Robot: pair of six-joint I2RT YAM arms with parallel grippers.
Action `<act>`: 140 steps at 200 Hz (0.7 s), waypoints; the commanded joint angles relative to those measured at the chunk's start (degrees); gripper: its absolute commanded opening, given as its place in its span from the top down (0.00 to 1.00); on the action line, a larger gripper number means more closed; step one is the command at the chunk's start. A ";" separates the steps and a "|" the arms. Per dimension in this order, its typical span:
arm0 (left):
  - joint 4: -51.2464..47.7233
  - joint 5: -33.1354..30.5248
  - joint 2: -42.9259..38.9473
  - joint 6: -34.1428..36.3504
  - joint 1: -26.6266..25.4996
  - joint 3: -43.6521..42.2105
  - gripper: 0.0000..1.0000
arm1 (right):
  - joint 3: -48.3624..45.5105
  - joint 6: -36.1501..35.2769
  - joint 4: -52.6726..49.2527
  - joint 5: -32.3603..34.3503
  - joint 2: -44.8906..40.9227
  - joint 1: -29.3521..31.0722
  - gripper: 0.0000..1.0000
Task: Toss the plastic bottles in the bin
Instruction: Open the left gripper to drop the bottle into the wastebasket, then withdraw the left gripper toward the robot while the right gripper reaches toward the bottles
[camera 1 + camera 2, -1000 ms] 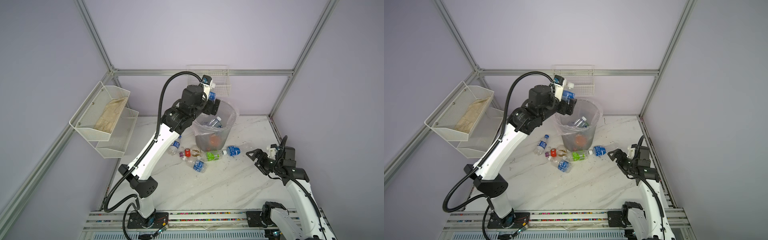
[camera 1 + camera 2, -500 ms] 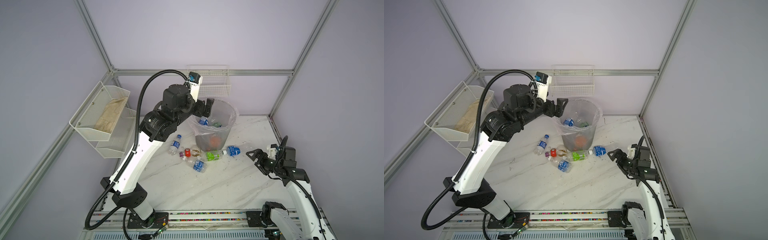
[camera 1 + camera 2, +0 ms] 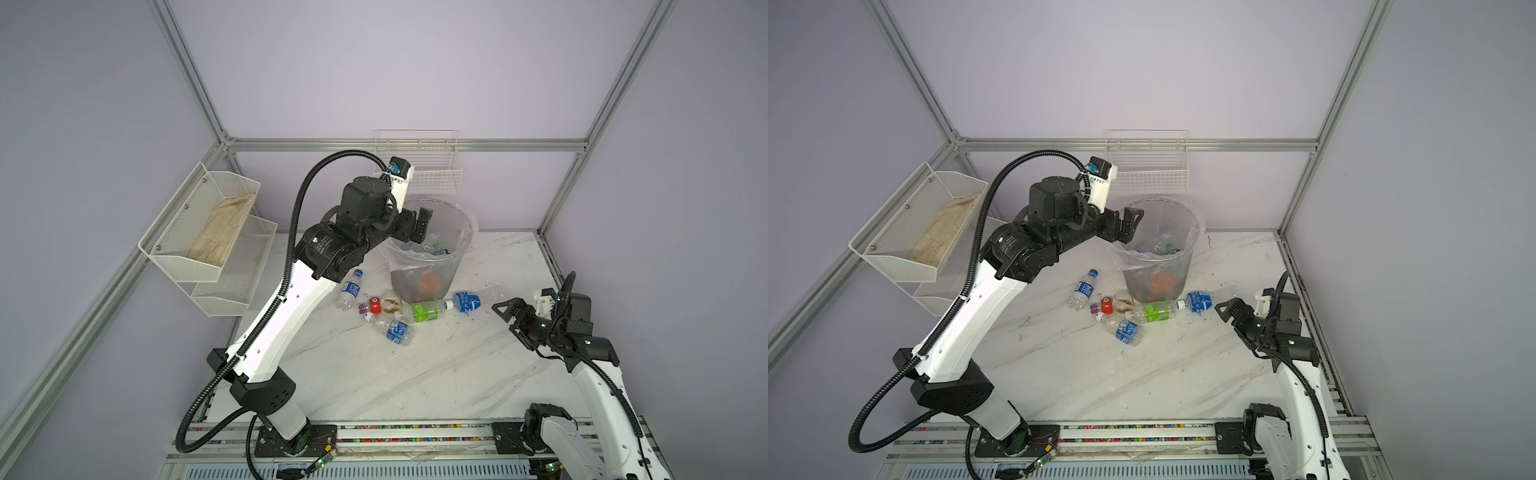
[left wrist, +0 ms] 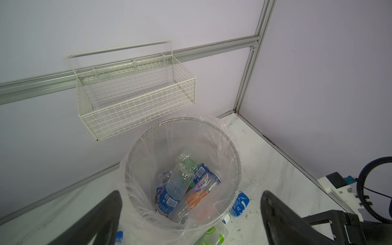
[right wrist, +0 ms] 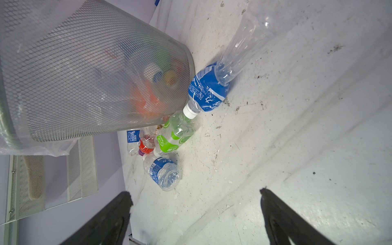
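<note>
- The left fingers (image 3: 424,218) are spread wide and empty, over the bin's (image 3: 451,266) left rim, mid-frame in both top views.
- The right fingers (image 3: 506,308) are also apart and empty, at frame right above the worktop (image 3: 415,374).
- Several plastic bottles (image 4: 176,191) lie inside the bin.
- More bottles (image 3: 422,311) lie on the worktop just below it.

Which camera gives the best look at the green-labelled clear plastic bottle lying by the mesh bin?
The right wrist view: the green-labelled clear plastic bottle lies close and unblocked beside the round grey mesh bin. Both top views show it small. The left wrist view catches only a sliver past the bin's liner.
</note>
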 commanded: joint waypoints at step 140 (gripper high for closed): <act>10.85 1.00 -25.08 -9.50 0.04 -37.55 0.00 | 1.43 3.40 2.25 7.02 7.97 -0.07 0.03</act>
